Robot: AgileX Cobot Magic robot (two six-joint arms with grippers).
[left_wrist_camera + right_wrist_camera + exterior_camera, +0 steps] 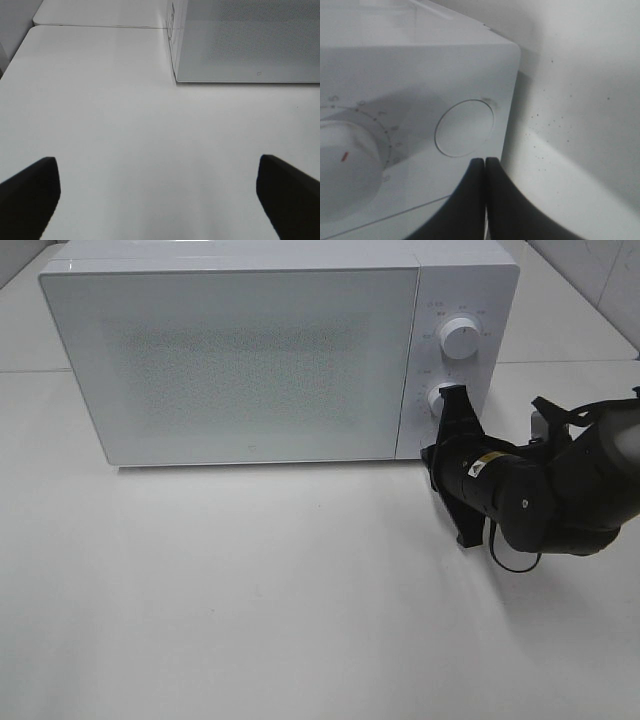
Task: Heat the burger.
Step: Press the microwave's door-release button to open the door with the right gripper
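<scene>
One slip worries us: our right gripper (485,172), pinched closed just off the microwave's (250,360) round button (465,128), could press off-centre and skid onto the neighbouring dial (347,167).

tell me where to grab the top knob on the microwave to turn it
Take the top knob by its round rim, one finger on each side, coming straight from the front of the microwave. It is a round dial standing out from that front, so only its sides give a hold. The right gripper is shut and must open first.

Numeral 5 (334,98) beside microwave (420,60) dial (347,167), other markings unreadable
</scene>
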